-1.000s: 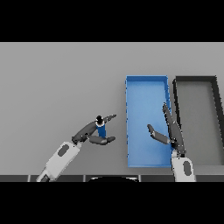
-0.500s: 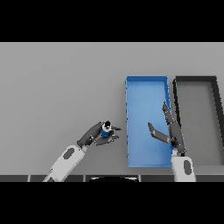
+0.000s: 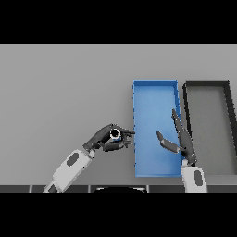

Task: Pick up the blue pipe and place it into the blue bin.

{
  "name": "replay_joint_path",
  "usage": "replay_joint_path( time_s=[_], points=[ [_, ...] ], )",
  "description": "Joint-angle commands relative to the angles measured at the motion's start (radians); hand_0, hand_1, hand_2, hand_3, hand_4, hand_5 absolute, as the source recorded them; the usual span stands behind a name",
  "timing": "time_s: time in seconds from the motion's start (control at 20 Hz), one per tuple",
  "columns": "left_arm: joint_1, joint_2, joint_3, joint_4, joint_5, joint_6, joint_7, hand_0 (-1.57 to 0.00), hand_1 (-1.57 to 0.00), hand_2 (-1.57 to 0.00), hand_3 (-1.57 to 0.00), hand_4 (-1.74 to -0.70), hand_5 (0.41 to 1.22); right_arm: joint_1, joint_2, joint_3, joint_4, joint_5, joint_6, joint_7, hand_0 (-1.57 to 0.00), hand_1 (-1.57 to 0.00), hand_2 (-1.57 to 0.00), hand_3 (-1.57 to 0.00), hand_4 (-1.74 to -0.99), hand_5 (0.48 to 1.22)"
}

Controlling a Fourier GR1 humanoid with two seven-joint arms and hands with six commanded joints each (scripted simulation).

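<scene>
Grey surface fills the head view, bare across its left half. From the lower left the left arm reaches in toward the middle, white and grey along the forearm, ending in the dark left hand. Its fingers and thumb are curled round the pipe — a small blue piece seen end-on, so that its pale ring and dark bore face the view. The fingertips point right, toward the blue bin, and the nearest of them lie just beside the bin's left wall without clearly touching it. The pipe sits in the grasp left of that wall, outside the bin, level with the bin's lower half; whether it is clear of the surface cannot be told.

The blue bin is a long tray standing with its short ends toward and away from the robot, right of centre. Over its lower right part hangs the right hand — fingers straight and close together, thumb stuck out to the left, holding nothing. Its arm comes up from the lower edge.

Just beside the blue bin on the right stands a black bin of similar shape with a grey floor, the two walls close together.
</scene>
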Motion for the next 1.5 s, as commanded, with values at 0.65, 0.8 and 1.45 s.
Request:
replay_joint_path(
  time_s=[0.65, 0.8, 1.45],
  points=[
    [-0.035, -0.005, -0.024, -0.053, 0.007, -0.012, 0.125, -1.57, -1.57, -1.57, -1.44, -1.73, 1.22, 0.05, 0.014, -0.002, -0.037, 0.01, -0.027, -0.018, 0.0, 0.0, 0.0, 0.0, -1.209, 0.623],
    [-0.015, 0.011, -0.03, -0.059, -0.003, -0.016, 0.105, -1.57, -1.57, -1.57, -1.44, -1.73, 1.22, 0.061, 0.007, -0.007, -0.063, -0.017, -0.01, -0.039, 0.0, 0.0, 0.0, 0.0, -1.191, 0.619],
    [-0.041, 0.006, -0.018, -0.045, 0.0, -0.022, 0.125, -1.57, -1.57, -1.57, -1.44, -1.73, 1.221, -0.184, -0.219, 0.118, -0.371, -0.382, 0.322, 0.297, 0.0, 0.0, 0.0, 0.0, -1.301, 0.52]
  ],
)
